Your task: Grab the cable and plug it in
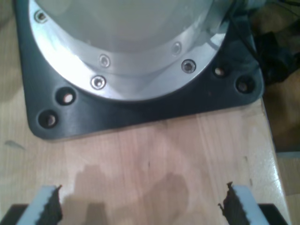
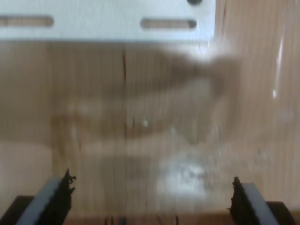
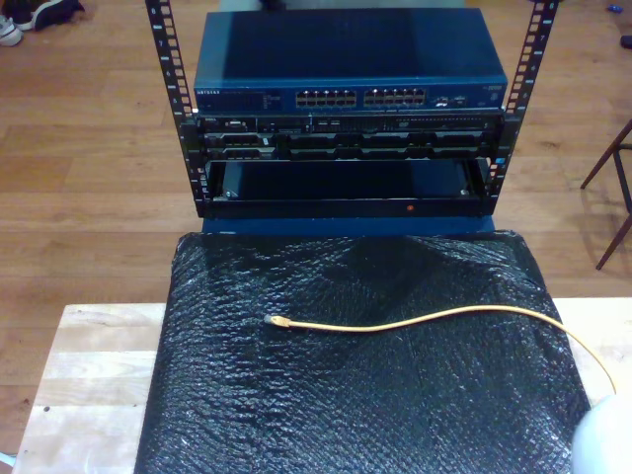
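Note:
The yellow-orange cable (image 3: 425, 318) lies across a black crinkled mat (image 3: 346, 405) in the exterior view. Its small clear plug (image 3: 276, 321) points toward the exterior view's left, and the cord runs off past the mat's edge at the exterior view's right. Beyond the mat stands a rack holding a blue network switch (image 3: 346, 69) with rows of ports (image 3: 360, 98). My first gripper (image 1: 143, 206) is open above bare wooden tabletop, facing a black base plate (image 1: 140, 110) with a silver flange. My second gripper (image 2: 150, 201) is open over wood, with nothing between its fingers.
A white slotted bracket (image 2: 108, 21) lies ahead of my second gripper. A rounded white part of an arm (image 3: 604, 442) sits at the exterior view's lower right corner. The light wooden table (image 3: 89, 385) sticks out from under the mat. A chair leg (image 3: 617, 188) stands at the exterior view's right.

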`<move>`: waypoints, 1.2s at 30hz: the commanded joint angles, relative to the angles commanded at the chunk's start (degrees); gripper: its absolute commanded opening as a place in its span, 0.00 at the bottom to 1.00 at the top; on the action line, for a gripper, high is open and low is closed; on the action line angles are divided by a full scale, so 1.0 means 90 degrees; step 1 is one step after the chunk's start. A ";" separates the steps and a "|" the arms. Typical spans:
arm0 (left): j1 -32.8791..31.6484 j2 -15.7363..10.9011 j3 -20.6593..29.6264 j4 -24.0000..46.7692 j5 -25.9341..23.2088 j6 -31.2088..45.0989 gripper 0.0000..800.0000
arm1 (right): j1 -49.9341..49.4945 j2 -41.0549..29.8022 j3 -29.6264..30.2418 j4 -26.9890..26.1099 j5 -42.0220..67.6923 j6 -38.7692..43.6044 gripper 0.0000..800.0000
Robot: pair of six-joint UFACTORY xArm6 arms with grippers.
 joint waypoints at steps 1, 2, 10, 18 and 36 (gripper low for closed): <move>0.0000 -0.0020 -0.0010 0.0000 0.0039 0.0000 1.00 | 0.0000 -0.0049 -0.0010 0.0000 0.0010 0.0000 1.00; 0.0000 -0.0029 -0.0029 0.0000 0.0078 0.0000 1.00 | 0.0000 -0.0068 -0.0020 0.0000 0.0020 0.0000 1.00; 0.0010 -0.0274 -0.0479 0.0010 0.0889 -0.0010 1.00 | 0.0000 -0.0078 -0.0469 -0.0029 0.0752 0.0020 1.00; -0.0020 -0.0274 -0.1309 -0.0010 0.1739 -0.0078 1.00 | 0.0010 -0.0029 -0.1397 0.0000 0.1836 0.0469 1.00; -0.1182 -0.0234 -0.2335 -0.0322 0.2735 -0.1534 1.00 | 0.1280 0.1192 -0.3438 0.0039 0.2901 0.3429 1.00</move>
